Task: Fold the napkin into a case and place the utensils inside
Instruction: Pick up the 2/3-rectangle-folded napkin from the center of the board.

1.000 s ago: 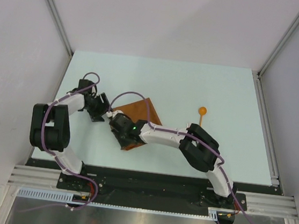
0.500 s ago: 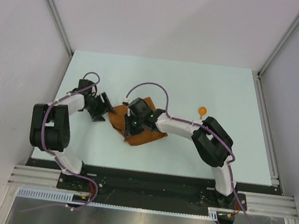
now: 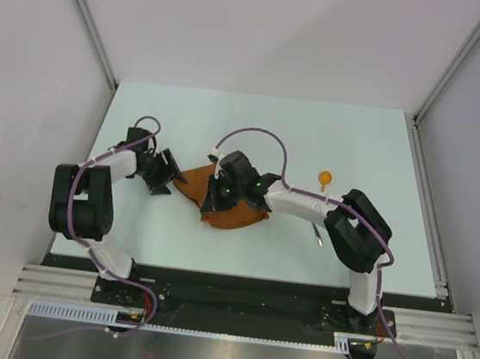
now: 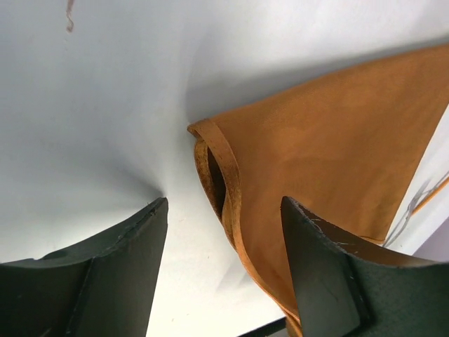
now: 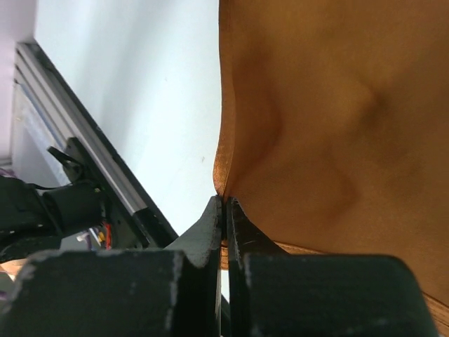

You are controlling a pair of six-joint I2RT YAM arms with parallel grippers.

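The rust-orange napkin (image 3: 237,216) lies partly doubled over at the table's middle, its near part rounded and bunched. My right gripper (image 3: 216,198) is above it, shut on a cloth edge; in the right wrist view the jaws (image 5: 224,210) pinch the napkin (image 5: 330,105), which hangs taut and dimpled. My left gripper (image 3: 171,178) stands open at the napkin's left corner. In the left wrist view that rolled corner (image 4: 224,175) lies between the two fingers (image 4: 119,274), untouched. The spoon's orange bowl (image 3: 325,178) shows to the right. A thin grey utensil (image 3: 318,233) lies by the right arm's elbow.
The right arm (image 3: 306,206) stretches across the table over the space between napkin and spoon. A metal rail (image 3: 251,306) runs along the near edge, and also shows in the right wrist view (image 5: 77,126). White walls enclose the table.
My right gripper has lifted the napkin's edge and carried it slightly toward the back. The left gripper has stayed open in nearly the same place.
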